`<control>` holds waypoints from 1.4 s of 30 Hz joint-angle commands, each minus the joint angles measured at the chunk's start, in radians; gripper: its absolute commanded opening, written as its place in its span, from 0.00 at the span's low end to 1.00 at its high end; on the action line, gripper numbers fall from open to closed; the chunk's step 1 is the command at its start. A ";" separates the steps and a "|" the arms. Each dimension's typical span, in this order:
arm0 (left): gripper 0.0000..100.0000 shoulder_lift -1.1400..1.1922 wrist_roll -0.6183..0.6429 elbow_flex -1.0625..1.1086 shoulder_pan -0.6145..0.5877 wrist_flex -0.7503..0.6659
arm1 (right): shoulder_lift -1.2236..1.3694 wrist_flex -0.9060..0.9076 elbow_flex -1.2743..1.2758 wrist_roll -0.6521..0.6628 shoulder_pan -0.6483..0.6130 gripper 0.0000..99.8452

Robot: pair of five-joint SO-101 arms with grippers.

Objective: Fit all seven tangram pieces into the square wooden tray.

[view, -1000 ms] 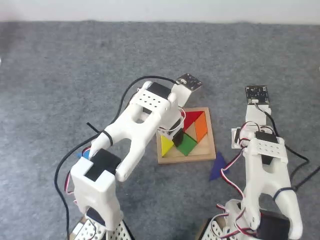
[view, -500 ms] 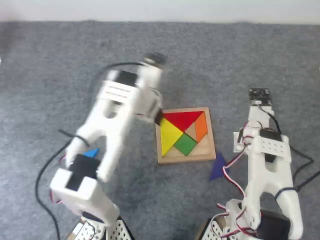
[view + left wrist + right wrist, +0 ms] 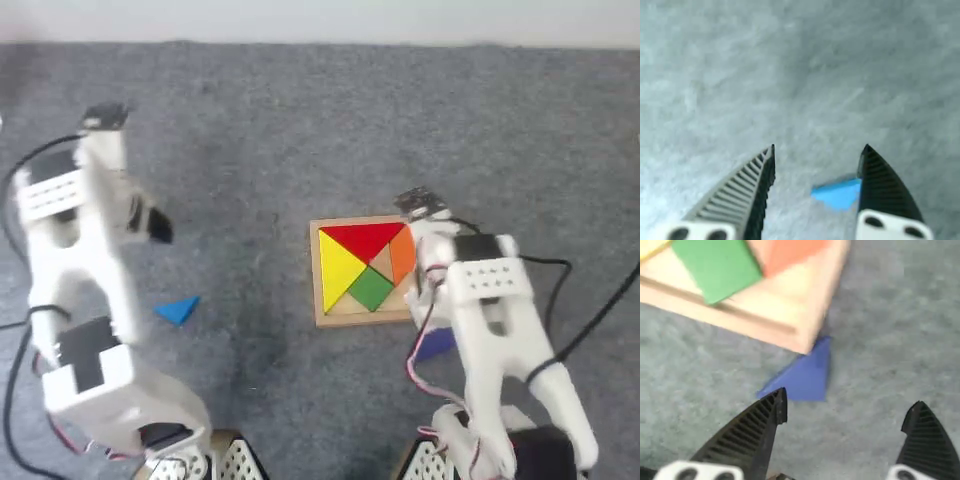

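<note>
- Lying on the table, the light-blue triangle is sitting clear of the wide-spread fingers of the left end effector; they are gripping nothing.
- The dark-blue triangle is resting just beside the wooden tray at its corner, toward the ribbed finger of the right end effector, which is gaping wide, empty.
- Each arm is hovering nearest its own piece.

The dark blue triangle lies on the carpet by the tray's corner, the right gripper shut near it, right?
No: the right gripper is open, as the right wrist view shows. The dark blue triangle does lie on the carpet by the tray's corner.
</note>
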 commanded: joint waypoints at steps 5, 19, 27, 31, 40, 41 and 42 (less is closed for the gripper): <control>0.26 -0.014 -0.327 0.102 -0.106 -0.029 | -0.228 -0.119 0.115 -0.066 0.038 0.36; 0.26 -0.153 -0.770 0.229 0.058 -0.055 | -0.111 -0.372 0.218 -0.075 0.295 0.36; 0.26 -0.373 -1.005 0.659 -0.031 -0.497 | -0.104 -0.387 0.221 -0.091 0.406 0.36; 0.26 -0.365 -1.122 0.667 -0.023 -0.434 | -0.104 -0.407 0.236 -0.092 0.412 0.36; 0.26 -0.450 -1.106 0.624 0.006 -0.316 | -0.104 -0.499 0.311 -0.086 0.406 0.36; 0.26 -0.470 -1.106 0.611 0.005 -0.279 | -0.104 -0.499 0.311 -0.086 0.406 0.36; 0.26 -0.488 -1.108 0.604 0.009 -0.236 | -0.104 -0.499 0.311 -0.086 0.406 0.36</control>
